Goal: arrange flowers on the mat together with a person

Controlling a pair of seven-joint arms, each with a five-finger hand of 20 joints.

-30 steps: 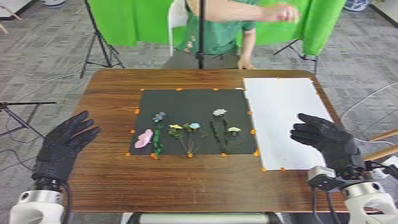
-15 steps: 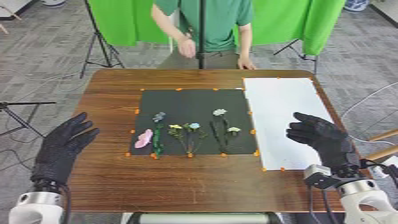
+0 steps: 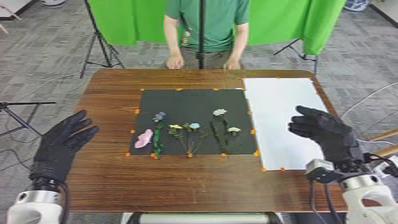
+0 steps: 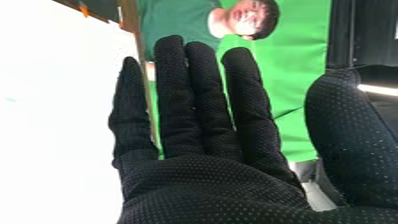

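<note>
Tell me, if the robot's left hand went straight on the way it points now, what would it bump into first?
Probably nothing over the table: the left hand points forward and inward, passing over the dark mat. Its height is hard to judge, though.

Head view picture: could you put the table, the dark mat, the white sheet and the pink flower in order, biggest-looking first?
1. Table
2. Dark mat and white sheet, too alike to rank
3. Pink flower

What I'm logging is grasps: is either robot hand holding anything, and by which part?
Nothing is held: the left hand and right hand are both open and empty.
</note>
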